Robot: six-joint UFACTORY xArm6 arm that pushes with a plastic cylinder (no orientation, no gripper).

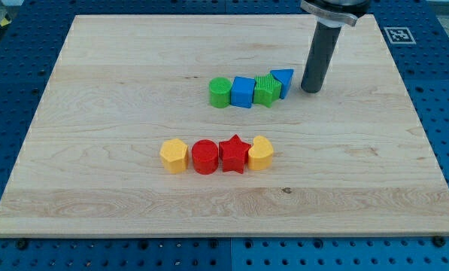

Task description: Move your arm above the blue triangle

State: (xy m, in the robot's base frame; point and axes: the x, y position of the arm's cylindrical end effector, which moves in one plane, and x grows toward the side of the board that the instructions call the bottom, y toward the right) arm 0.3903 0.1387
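1. My tip (310, 90) rests on the wooden board (96, 113), just right of the blue triangle (283, 80); the rod carries no pincer.
2. The blue triangle sits toward the board's top edge, touching a green block (265, 90).

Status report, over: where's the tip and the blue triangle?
My tip on board, just right of blue triangle block, small gap. Green block touches triangle's left. Nothing between.

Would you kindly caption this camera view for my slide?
My tip rests just right of the blue triangle ending the upper block row.
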